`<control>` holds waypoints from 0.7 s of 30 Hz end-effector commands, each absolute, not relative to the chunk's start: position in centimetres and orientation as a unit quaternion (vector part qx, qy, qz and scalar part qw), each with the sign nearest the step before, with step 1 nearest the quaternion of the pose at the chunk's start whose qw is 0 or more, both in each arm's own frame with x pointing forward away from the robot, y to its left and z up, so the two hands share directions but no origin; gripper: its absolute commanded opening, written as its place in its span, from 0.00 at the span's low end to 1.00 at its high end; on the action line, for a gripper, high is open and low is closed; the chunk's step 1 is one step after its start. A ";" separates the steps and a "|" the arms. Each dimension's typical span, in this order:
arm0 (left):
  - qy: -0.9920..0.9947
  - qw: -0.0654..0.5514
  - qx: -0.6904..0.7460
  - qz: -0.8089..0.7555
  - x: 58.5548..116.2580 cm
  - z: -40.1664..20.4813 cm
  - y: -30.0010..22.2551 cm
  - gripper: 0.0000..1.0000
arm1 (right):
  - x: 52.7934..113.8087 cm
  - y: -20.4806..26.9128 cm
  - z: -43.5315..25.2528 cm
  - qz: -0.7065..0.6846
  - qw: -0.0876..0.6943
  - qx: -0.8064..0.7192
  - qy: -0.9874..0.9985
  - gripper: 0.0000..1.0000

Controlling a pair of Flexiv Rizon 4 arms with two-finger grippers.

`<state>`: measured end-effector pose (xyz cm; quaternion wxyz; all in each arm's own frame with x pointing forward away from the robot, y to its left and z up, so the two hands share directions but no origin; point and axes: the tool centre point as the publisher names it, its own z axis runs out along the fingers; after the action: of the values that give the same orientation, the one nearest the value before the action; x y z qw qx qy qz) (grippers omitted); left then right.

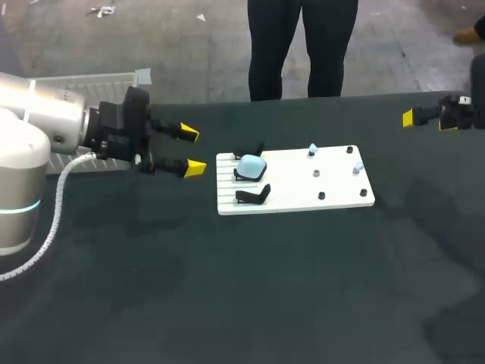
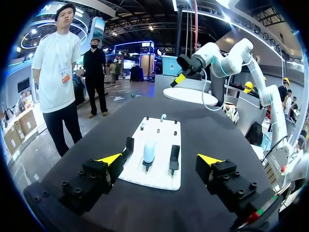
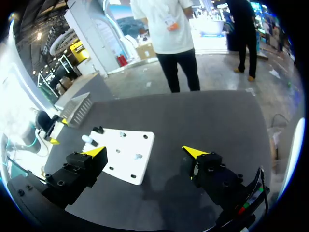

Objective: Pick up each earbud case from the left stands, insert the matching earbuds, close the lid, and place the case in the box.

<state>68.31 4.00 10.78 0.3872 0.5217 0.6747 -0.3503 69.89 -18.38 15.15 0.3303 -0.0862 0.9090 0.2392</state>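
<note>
A white board [image 1: 303, 199] lies mid-table with three black stands at its left end. The middle stand holds a pale blue earbud case [image 1: 251, 166]; the far stand [image 1: 248, 152] and near stand [image 1: 254, 196] are bare. Small pale earbuds [image 1: 312, 150] sit on pegs at the board's right end. My left gripper [image 1: 191, 150] is open, level with the board and just to its left. In the left wrist view the case [image 2: 149, 151] stands ahead of the open left gripper [image 2: 160, 159]. My right gripper [image 1: 428, 120] is at the far right. In its own view the right gripper [image 3: 145, 152] is open with the board [image 3: 128, 157] ahead and to the left.
A white slatted box [image 1: 91, 80] sits at the far left edge behind my left arm, and shows as the box [image 3: 77, 106] in the right wrist view. Dark table [image 1: 250, 288] surrounds the board.
</note>
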 end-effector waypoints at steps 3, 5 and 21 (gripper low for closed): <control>0.681 0.392 0.517 -0.340 68.5 9.6 3.7 1.00 | 69.9 -18.4 15.1 0.240 0.331 -0.087 0.909 1.00; 0.683 0.393 0.519 -0.331 68.6 9.3 3.4 1.00 | 69.9 -18.4 15.1 0.240 0.331 -0.087 0.909 1.00; 0.657 0.406 0.540 -0.334 70.8 6.0 0.4 1.00 | 69.9 -18.4 15.1 0.240 0.331 -0.087 0.909 1.00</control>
<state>69.65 1.22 6.84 0.4095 0.5368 0.6598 -0.3298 69.89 -18.38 15.14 0.3303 -0.0862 0.9090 0.2392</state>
